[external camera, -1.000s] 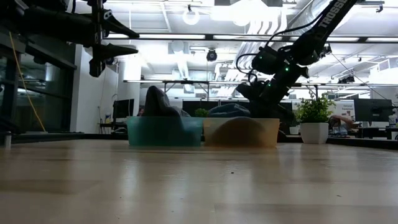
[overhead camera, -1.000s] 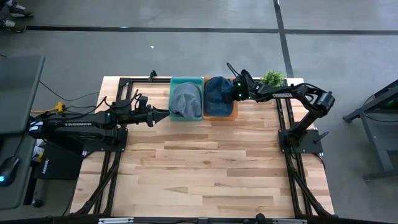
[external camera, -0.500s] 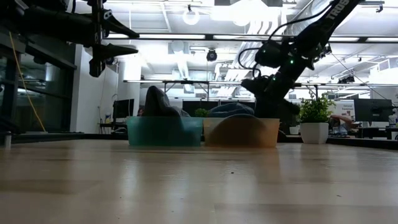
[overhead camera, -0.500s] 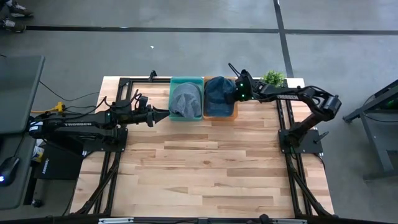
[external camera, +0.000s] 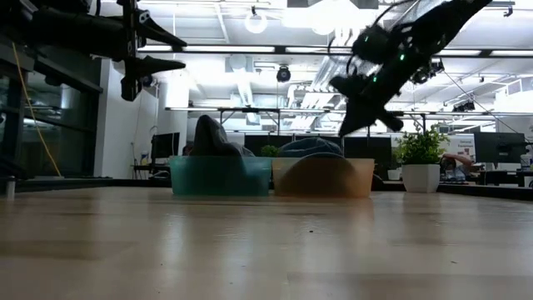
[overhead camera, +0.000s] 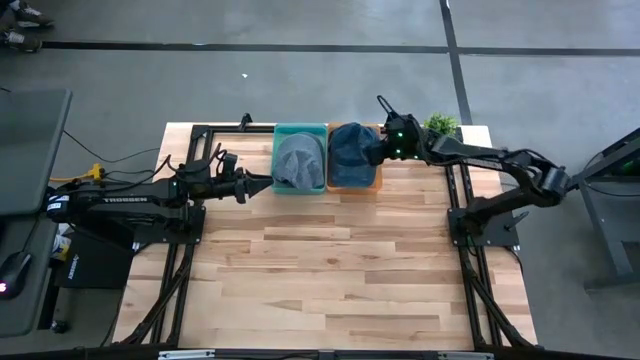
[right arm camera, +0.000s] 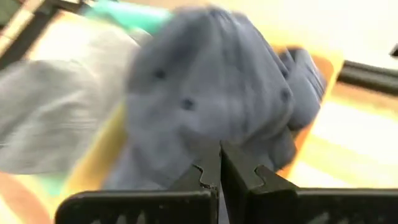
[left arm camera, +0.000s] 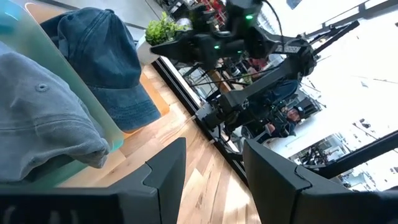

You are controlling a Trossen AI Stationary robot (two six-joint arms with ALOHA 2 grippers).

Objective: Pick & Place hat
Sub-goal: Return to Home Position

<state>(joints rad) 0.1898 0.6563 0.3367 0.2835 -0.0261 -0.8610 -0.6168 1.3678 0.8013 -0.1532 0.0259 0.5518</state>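
Note:
A blue denim hat [overhead camera: 350, 150] lies in the orange bin [overhead camera: 352, 187] at the table's far edge, its brim over the bin's near side. Beside it, a grey hat [overhead camera: 296, 160] fills the teal bin [overhead camera: 300, 128]. My right gripper [external camera: 343, 131] hangs shut above the orange bin's right end, slanting down at the blue hat [right arm camera: 205, 93] with nothing between its fingers [right arm camera: 219, 155]. My left gripper [overhead camera: 266, 184] waits level, just left of the teal bin and high above the table [external camera: 171, 52]. It is open and holds nothing [left arm camera: 214, 149].
A small potted plant [overhead camera: 438, 124] stands at the far right corner, close behind my right arm. The two bins [external camera: 221, 177] stand side by side against the far edge. Bare wooden tabletop [overhead camera: 330, 270] stretches from them to the near edge.
My right gripper has risen from down at the orange bin to well above it and drawn a little toward the table's right edge, staying shut. The blue hat has stayed in its bin.

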